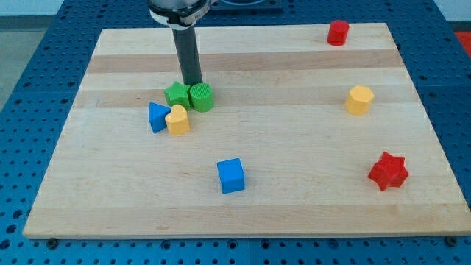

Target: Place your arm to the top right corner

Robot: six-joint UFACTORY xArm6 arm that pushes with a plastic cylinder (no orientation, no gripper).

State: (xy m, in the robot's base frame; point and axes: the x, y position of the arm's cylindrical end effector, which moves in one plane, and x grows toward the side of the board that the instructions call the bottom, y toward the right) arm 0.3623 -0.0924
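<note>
My tip [192,83] is the lower end of the dark rod at the view's upper left of the wooden board [294,206]. It stands just behind the green star block [176,94] and the green cylinder block [201,96], touching or nearly touching them. The board's top right corner [383,28] is far to the view's right of the tip. A red cylinder block [338,32] stands near that corner.
A blue triangular block [157,117] and a yellow heart-like block [177,120] sit just below the green pair. A blue cube [231,176] lies at bottom centre. A yellow hexagonal block [359,100] and a red star block [388,171] are at the right.
</note>
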